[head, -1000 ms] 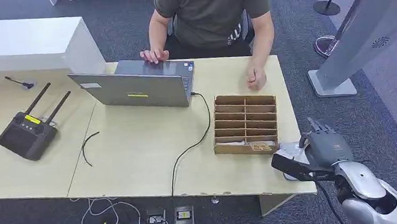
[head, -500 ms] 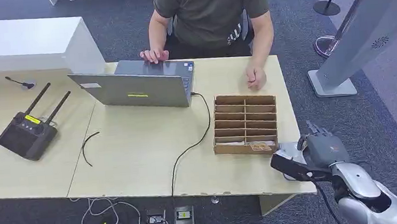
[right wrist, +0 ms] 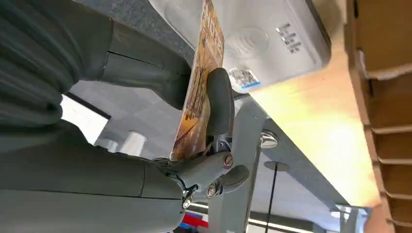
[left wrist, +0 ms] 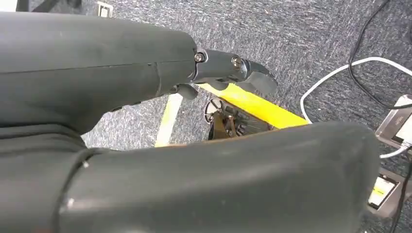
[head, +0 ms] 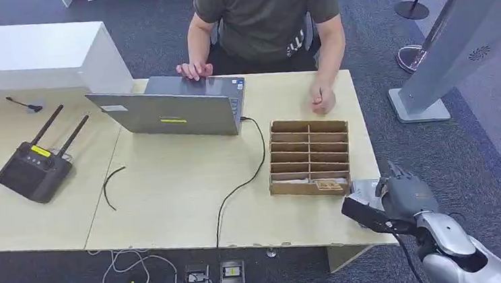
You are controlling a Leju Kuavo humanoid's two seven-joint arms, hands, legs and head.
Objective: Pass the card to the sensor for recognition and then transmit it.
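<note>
My right hand hovers at the table's near right corner, just over the white sensor lying there. In the right wrist view, the thumb and fingers pinch an orange printed card held on edge, close beside the sensor, whose wave symbol shows. I cannot tell whether the card touches it. My left hand hangs over the carpet with its fingers apart, holding nothing.
A wooden divided box stands just beyond the sensor on the table. A person sits at the far side behind a laptop, one hand resting near the box. A black controller lies at left. Cables run across the floor.
My right hand, still holding the card, has drawn slightly nearer to me and lower over the sensor. The person and the table things have stayed put.
</note>
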